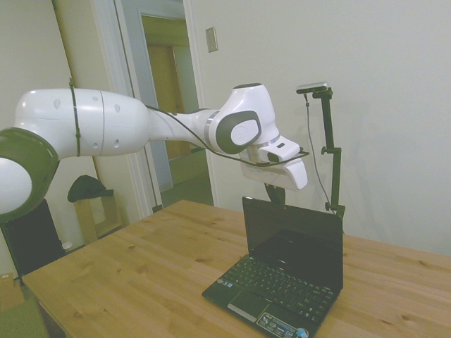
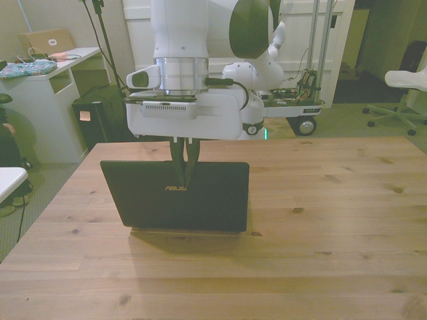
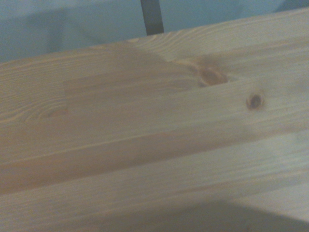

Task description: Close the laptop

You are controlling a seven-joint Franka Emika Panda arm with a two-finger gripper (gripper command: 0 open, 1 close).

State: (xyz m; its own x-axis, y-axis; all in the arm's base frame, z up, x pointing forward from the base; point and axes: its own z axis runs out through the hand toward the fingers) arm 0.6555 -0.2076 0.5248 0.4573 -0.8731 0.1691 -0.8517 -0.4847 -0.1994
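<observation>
Small black netbook laptop (image 2: 175,197) open, lid upright on the wooden table (image 2: 320,220), two-finger gripper (image 2: 182,172) against the lid's upper edge, fingers nearly clenched together, grasping nothing.

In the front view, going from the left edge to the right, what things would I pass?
White desk with clutter on top → small black laptop with its lid up, on the wooden table → wheeled metal cart on the floor behind → white office chair at the right edge.

A wooden table (image 1: 141,274) carries the open laptop (image 1: 282,282).
</observation>
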